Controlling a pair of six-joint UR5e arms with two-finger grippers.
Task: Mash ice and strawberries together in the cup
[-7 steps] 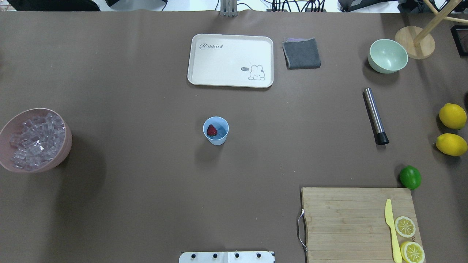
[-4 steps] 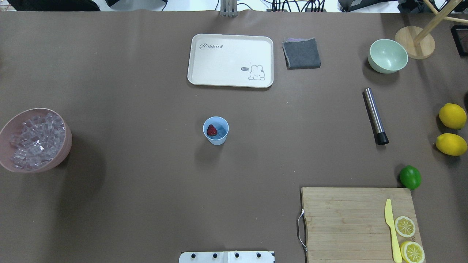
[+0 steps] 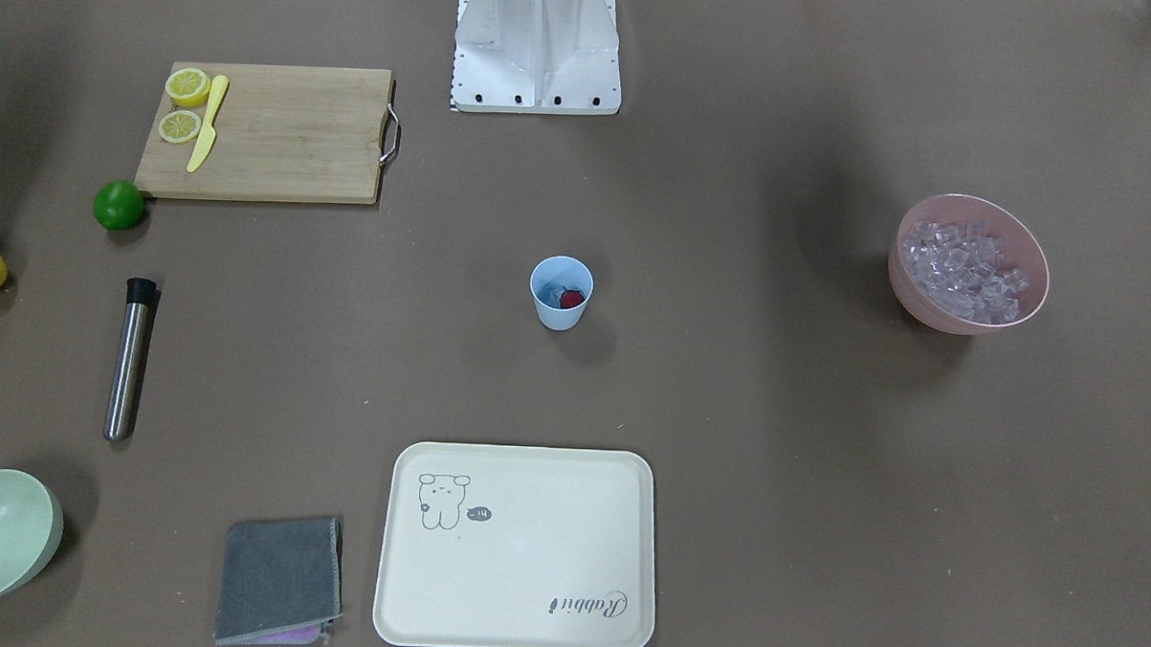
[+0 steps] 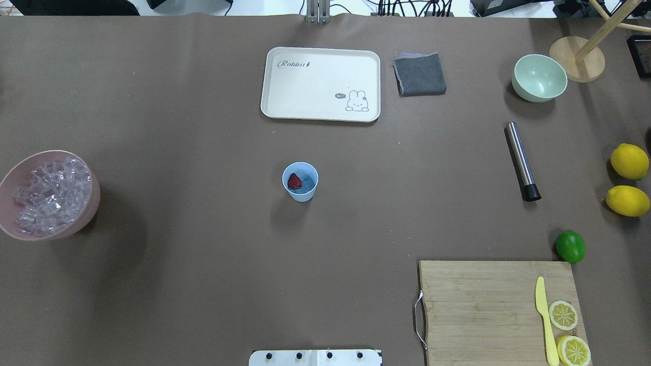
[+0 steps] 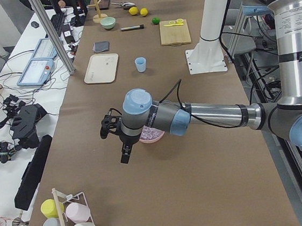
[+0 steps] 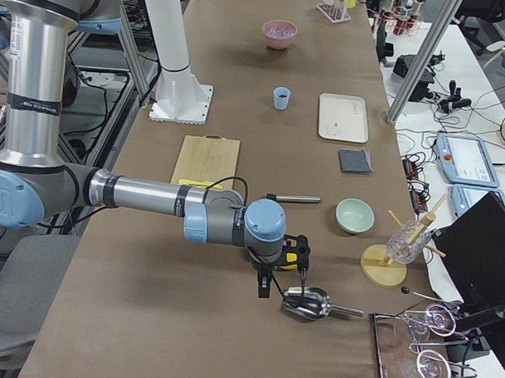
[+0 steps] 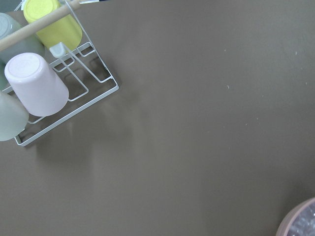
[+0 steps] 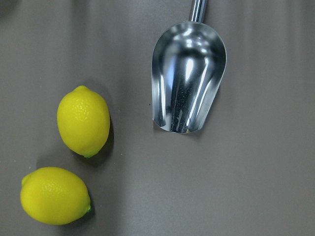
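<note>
Cup (image 4: 300,182) stands upright at mid-table, well apart from everything else. The strawberry (image 4: 294,181) lies inside it, against the wall on the robot's left. A pale lump beside the berry in the front-facing view is too small to make out.

The ice (image 4: 51,195) is heaped in a pink bowl (image 4: 94,203) at the table's left edge, far from the cup. A steel rod (image 4: 522,161) lies flat well to the right.

The left gripper (image 5: 126,156) hangs fingers-down over bare table just beside the pink bowl, on the side away from the cup, touching nothing that can be seen. Only the side view shows it, and its jaws stand wide open. Its wrist camera sees a wire rack (image 7: 93,83) of upturned cups and the bowl's rim at one corner.

The right gripper (image 6: 266,289) hangs at the far right end, just beside a metal scoop (image 8: 188,83) with two lemons (image 8: 83,120) near it. Its jaws are wide apart too.
</note>
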